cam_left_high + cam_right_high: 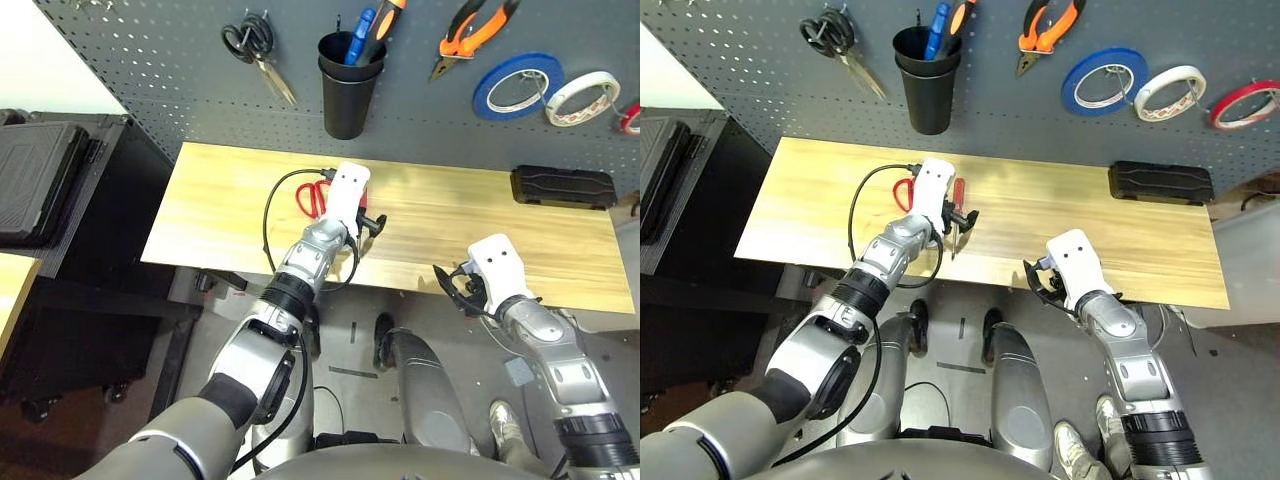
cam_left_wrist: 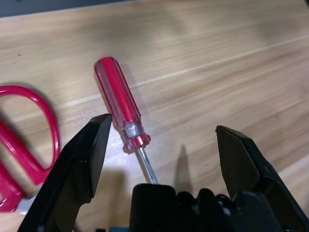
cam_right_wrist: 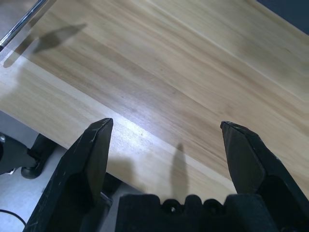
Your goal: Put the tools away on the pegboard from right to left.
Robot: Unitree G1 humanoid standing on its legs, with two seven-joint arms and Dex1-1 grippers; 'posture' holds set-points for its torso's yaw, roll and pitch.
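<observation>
On the wooden table [image 1: 1120, 235] lie one red-handled screwdriver [image 2: 119, 104] and one red-handled scissors [image 2: 21, 145], partly cut off; the left gripper [image 2: 164, 140] and the right gripper [image 3: 166, 137] spread wide, empty.

You are looking at a workshop bench. The landmark is the dark grey pegboard [image 1: 180, 70], a perforated panel standing upright behind a pale wooden table [image 1: 220, 200]. Hanging on the pegboard you see black-handled scissors [image 1: 255, 48] at its left, a black cup [image 1: 348, 90] holding pens and drivers beside them, orange-and-black pliers [image 1: 475, 30] further right, then a blue tape roll [image 1: 517, 86] and a white tape roll [image 1: 581, 98]. Just below the pegboard's right part, a black case [image 1: 562, 186] lies on the table. Left of the pegboard stands a dark cabinet [image 1: 60, 200].
</observation>
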